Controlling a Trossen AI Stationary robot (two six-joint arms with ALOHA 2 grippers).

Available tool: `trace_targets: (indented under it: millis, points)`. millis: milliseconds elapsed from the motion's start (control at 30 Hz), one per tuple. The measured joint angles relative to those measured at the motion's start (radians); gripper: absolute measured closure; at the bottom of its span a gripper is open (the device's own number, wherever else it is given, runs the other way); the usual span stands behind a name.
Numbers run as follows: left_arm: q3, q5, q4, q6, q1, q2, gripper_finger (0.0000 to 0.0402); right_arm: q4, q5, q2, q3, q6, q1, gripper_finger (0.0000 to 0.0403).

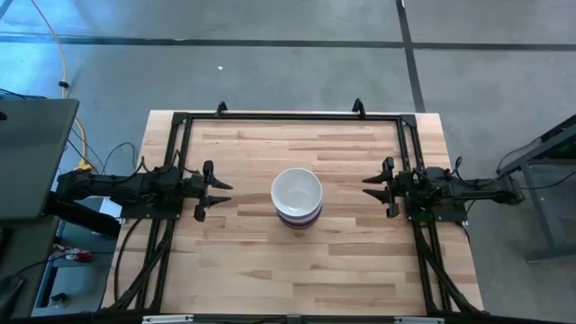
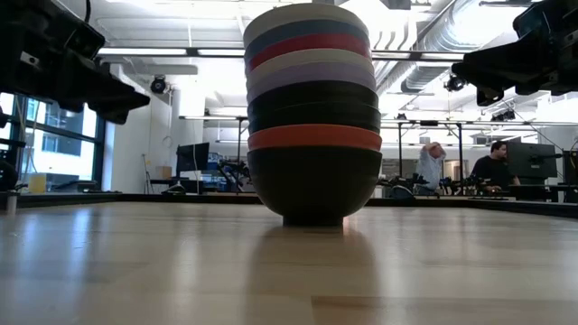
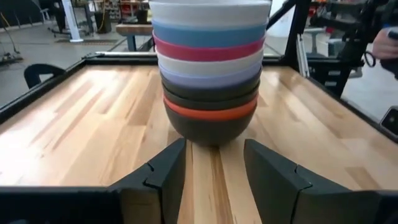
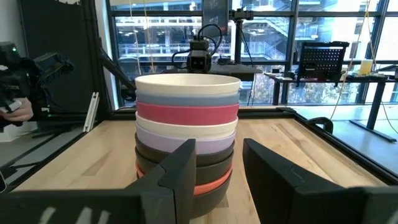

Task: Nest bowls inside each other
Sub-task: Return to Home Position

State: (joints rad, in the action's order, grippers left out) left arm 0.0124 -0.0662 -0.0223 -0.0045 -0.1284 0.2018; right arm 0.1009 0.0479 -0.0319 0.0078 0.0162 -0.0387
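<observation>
All the bowls stand nested in one upright stack [image 1: 297, 199] at the table's middle, resting by the bottom black bowl's foot [image 2: 312, 217]. From the top in the left wrist view [image 3: 211, 68]: white, light blue, magenta-pink, white, lavender, black bowls, an orange-red rim, black at the bottom. The same stack fills the right wrist view [image 4: 186, 140]. My left gripper [image 1: 216, 191] waits open at the table's left, apart from the stack. My right gripper [image 1: 376, 187] waits open at the table's right, also apart from it.
A black metal frame [image 1: 288, 115] runs around the table's far edge and sides. Bare wood lies on every side of the stack. People [image 2: 492, 167] and desks show in the room far behind the table.
</observation>
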Motion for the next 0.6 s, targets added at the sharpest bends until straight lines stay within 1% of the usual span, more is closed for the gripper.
trace_targets:
  millis: [133, 367, 533, 600]
  points:
    - [0.0, 0.003, 0.002, 0.031, 0.0, 0.001, 0.0252, 0.0, 0.0, 0.0, 0.0, -0.001, 0.0, 0.0277]
    - [0.0, -0.014, -0.004, 0.039, 0.0, 0.001, 0.0252, -0.004, -0.007, 0.0, 0.0, -0.001, 0.0, 0.0277]
    - [0.0, 0.0, -0.007, 0.037, 0.0, 0.001, 0.0252, -0.006, -0.007, 0.0, 0.0, 0.008, 0.0, 0.0277]
    - [0.0, 0.003, -0.029, 0.058, 0.0, 0.001, 0.0252, 0.005, -0.002, 0.0, 0.0, 0.02, 0.0, 0.0277]
